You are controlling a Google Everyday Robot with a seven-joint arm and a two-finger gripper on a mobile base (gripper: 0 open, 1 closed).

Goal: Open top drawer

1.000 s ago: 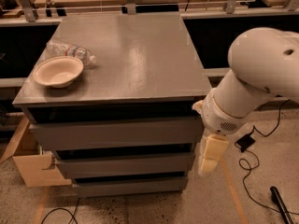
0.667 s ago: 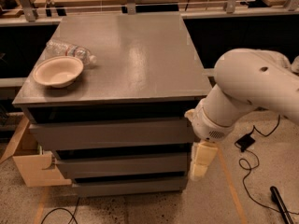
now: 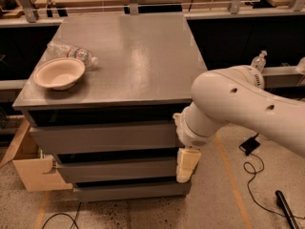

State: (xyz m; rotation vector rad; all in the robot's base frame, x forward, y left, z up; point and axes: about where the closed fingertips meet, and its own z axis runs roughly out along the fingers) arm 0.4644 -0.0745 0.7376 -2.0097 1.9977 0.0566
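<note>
Gripper (image 3: pixel 185 167) points down just below the drawer's (image 3: pixel 105 136) right end.

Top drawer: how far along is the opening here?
Done: nothing yet; the top drawer looks shut. In hand: the gripper hangs at the right front edge of the cabinet, beside the middle drawer front. Left: engaging the top drawer and pulling it out.

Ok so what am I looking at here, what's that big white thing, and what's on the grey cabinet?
The big white shape is a robot arm. Its gripper, the cream piece at its end, hangs at the right end of the drawer fronts and holds nothing that I can see. The drawer it should open is the tallest front, just under the cabinet top. On that top sit a pale bowl and a plastic bottle lying down. The single camera looks down from the front.
</note>
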